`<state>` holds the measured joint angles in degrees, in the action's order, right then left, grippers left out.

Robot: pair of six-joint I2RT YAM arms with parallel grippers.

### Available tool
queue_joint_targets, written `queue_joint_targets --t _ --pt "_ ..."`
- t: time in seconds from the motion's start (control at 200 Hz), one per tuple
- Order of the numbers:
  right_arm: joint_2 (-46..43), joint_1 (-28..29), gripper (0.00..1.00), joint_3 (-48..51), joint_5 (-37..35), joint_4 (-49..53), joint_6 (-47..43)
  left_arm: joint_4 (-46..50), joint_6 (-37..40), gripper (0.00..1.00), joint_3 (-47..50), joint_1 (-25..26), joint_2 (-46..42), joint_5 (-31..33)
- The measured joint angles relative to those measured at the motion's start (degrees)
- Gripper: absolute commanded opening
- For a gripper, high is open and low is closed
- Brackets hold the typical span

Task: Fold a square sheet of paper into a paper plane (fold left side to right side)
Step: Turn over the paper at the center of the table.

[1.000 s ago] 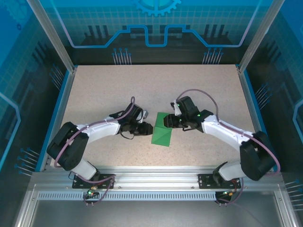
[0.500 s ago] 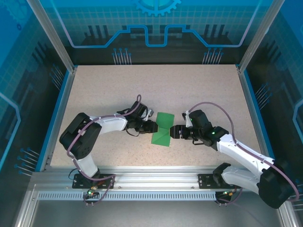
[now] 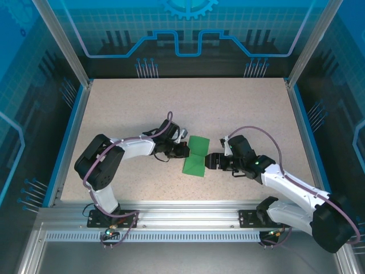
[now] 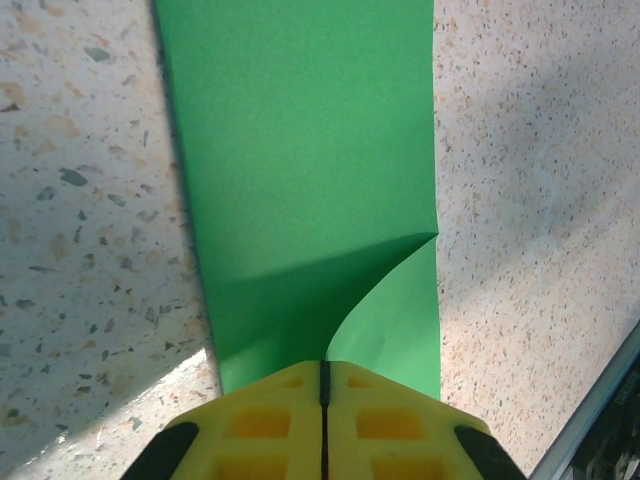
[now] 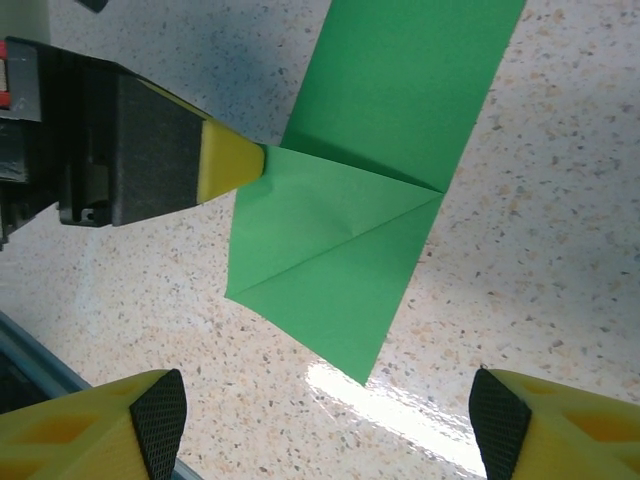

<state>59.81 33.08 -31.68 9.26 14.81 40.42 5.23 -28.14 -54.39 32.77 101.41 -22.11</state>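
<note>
Because its yellow fingers [image 4: 262, 425] are pressed together with only a hairline seam between them, the left gripper [image 4: 323, 378] reads as clamped on the near edge of the sheet of paper [image 4: 300, 150]: a top layer curls up off the lower one and runs into that seam. That pinch looks meant to lift the left side so it can be carried over toward the right, as the task asks. Seen from the right wrist, the same yellow tip meets the sheet's left corner, where diagonal creases form a triangle. The right gripper [image 3: 212, 160] hangs just beside the sheet's right edge, jaws spread wide with nothing between them, probably ready to steady or receive the flap. The green sheet, already partly folded into a narrow strip with a blunt end, lies on the speckled surface [image 3: 188, 108] between the two grippers.
</note>
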Motion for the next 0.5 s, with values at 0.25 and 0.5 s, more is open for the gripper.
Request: queue_joint_targets --t 0.25,0.5 --pt "7.93 0.02 0.75 -0.07 3.69 -6.14 2.75 0.04 0.2 0.07 0.87 0.0 -2.14 1.57" --pt "16.33 0.04 0.7 -2.12 6.05 -12.13 5.66 0.07 1.2 0.09 1.03 0.0 -4.31 3.08"
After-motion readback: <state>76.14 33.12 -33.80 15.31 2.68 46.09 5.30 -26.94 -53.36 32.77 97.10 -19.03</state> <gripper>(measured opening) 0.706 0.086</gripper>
